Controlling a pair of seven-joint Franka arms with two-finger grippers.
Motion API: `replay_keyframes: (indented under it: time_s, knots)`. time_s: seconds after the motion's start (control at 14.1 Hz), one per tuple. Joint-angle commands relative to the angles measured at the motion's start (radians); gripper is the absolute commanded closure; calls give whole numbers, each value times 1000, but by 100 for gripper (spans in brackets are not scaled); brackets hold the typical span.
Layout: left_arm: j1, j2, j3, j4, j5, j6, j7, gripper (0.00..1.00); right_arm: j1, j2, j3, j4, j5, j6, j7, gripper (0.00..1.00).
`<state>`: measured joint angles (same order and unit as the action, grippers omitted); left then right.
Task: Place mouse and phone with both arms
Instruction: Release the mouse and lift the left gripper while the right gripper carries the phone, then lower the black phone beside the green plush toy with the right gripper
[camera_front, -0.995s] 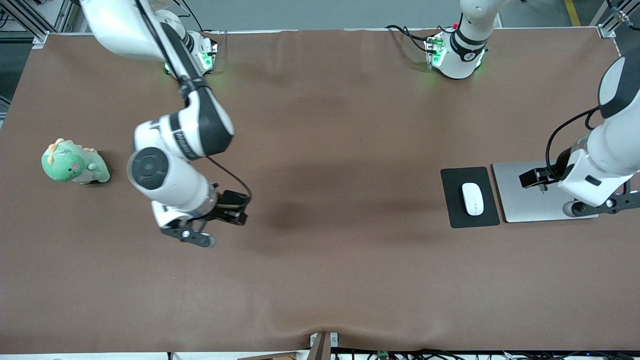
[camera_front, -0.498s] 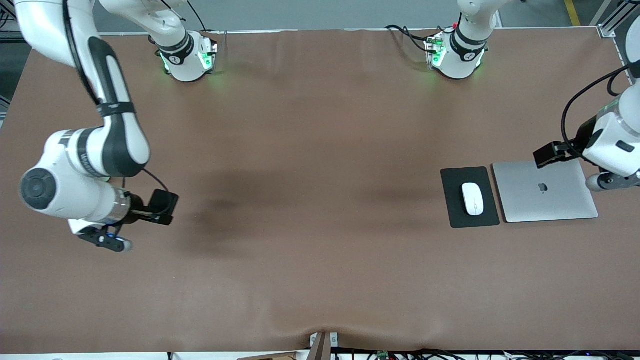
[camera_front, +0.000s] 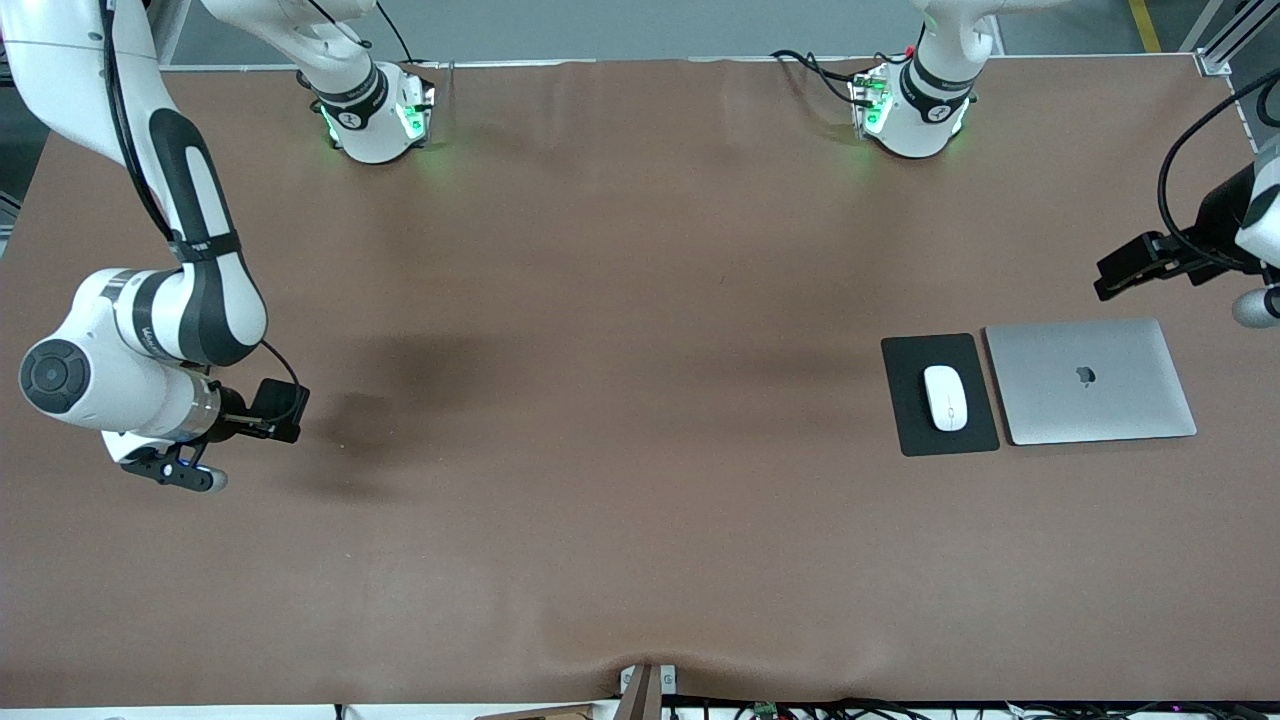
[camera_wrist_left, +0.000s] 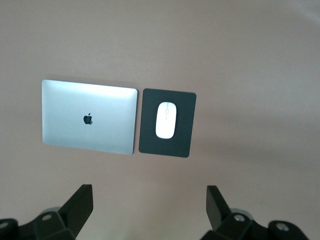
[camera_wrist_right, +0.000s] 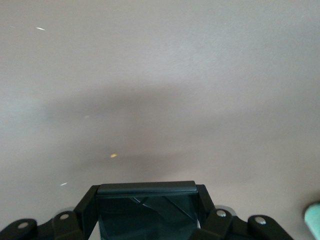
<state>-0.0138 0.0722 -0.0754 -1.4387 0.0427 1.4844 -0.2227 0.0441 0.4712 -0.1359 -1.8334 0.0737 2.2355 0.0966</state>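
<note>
The white mouse (camera_front: 945, 397) lies on a black mat (camera_front: 910, 425) beside a closed silver laptop (camera_front: 1090, 380). It also shows in the left wrist view (camera_wrist_left: 166, 120). My left gripper (camera_wrist_left: 148, 210) is open and empty, up in the air off the laptop's corner at the left arm's end of the table (camera_front: 1258, 305). My right gripper (camera_front: 185, 472) is shut on the black phone (camera_wrist_right: 147, 210), which sits crosswise between its fingers (camera_wrist_right: 85, 210). It hangs over bare table at the right arm's end. The phone does not show in the front view.
The brown table cloth (camera_front: 620, 420) covers the whole table. A sliver of a green soft thing (camera_wrist_right: 314, 220) shows at the edge of the right wrist view. The arm bases (camera_front: 375, 115) stand along the table's edge farthest from the front camera.
My right arm has swung with the phone from mid-table to the right arm's end. My left gripper has moved off the laptop, away from the front camera, uncovering it.
</note>
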Motion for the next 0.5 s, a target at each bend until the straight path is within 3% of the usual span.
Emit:
replay_keyframes:
  time_s: [0.0,0.14,0.43]
  knots:
    - [-37,-121,35,-143,-17,54,23,0,-56,-34,22,-102,-14,82,-74,67]
    - [-64,-172,69,-201,-17,73,23,0,-82,-34,22,-128,-14,84,-129,67]
    - [-61,-178,60,-200,-30,51,25,0,-148,-11,22,-155,-14,81,-264,67]
